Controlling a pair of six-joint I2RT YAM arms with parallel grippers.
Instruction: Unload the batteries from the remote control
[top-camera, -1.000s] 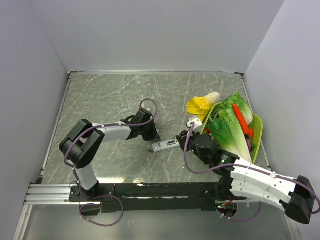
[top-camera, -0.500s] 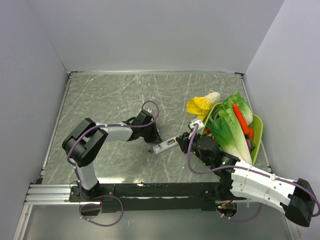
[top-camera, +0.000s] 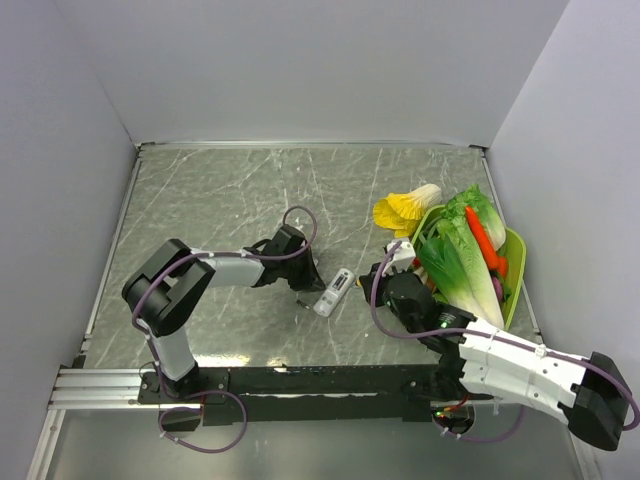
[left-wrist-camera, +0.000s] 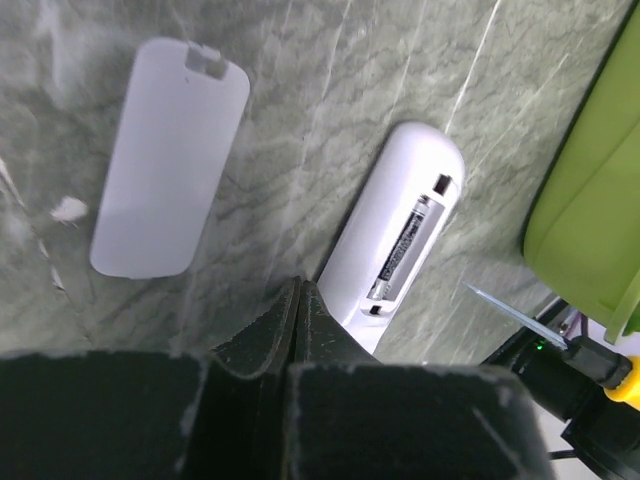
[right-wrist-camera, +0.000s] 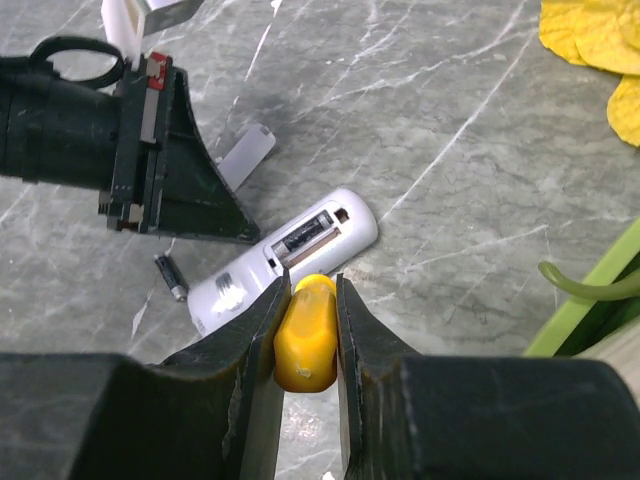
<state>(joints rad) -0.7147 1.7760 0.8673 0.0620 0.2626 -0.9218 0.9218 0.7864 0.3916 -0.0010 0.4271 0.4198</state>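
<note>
remote control (top-camera: 333, 292) swung; axis now near-left to far-right

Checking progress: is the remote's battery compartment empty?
Not empty: one battery sits in the open recess of the remote control; another battery lies beside it.

open white remote (left-wrist-camera: 368, 245) holds one battery (left-wrist-camera: 407, 250), other battery (right-wrist-camera: 171, 277) lies beside

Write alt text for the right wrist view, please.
The right tool grips a yellow-orange stick with its tip at the open white remote control, one battery inside its recess. A second battery lies loose on the table beside the shut left tool, the white cover plate beyond.
</note>
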